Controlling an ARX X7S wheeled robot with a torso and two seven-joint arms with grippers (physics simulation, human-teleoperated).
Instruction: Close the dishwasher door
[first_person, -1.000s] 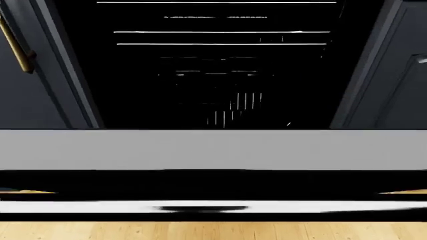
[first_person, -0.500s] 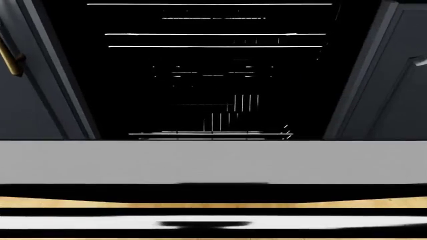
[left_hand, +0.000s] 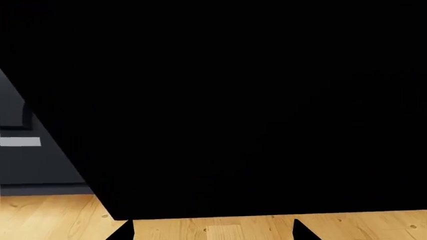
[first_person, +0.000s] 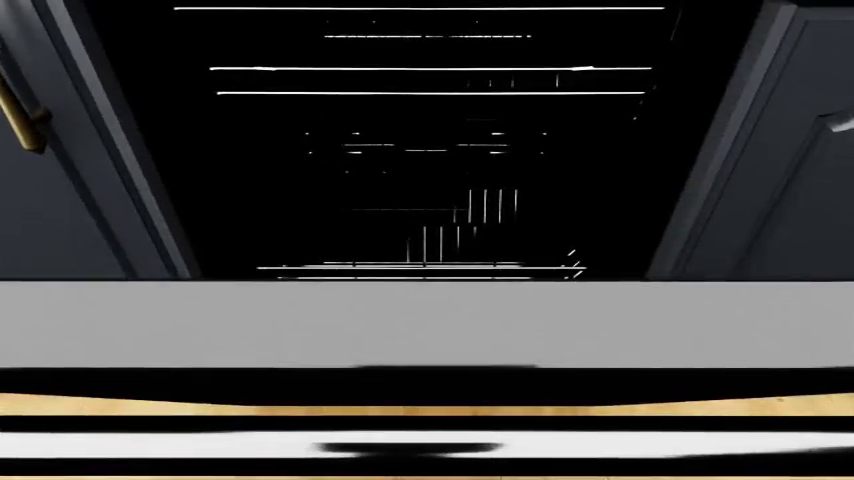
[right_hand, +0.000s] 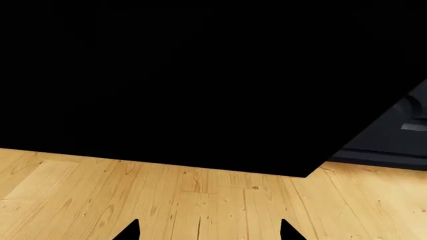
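The dishwasher door (first_person: 427, 325) hangs open and lowered, its flat grey top edge stretching across the head view in front of the dark dishwasher cavity (first_person: 427, 150) with wire racks. Its glossy black outside (left_hand: 233, 100) fills most of the left wrist view, and the same black outside (right_hand: 167, 75) fills most of the right wrist view. My left gripper (left_hand: 213, 235) is open, its dark fingertips wide apart over the floor, close under the door's black face. My right gripper (right_hand: 210, 232) is open too, with nothing between its tips. Neither gripper shows in the head view.
Dark blue-grey cabinet doors flank the cavity at left (first_person: 67, 200) and right (first_person: 787, 180); the left one carries a brass handle (first_person: 16, 115). Wooden floor (right_hand: 167, 200) lies beneath the door. A cabinet base (left_hand: 27, 165) shows beside the door.
Compared with a second ago, the door's grey top edge sits lower in the head view and a rack's front rail has come into sight. Nothing has changed in the last half second.
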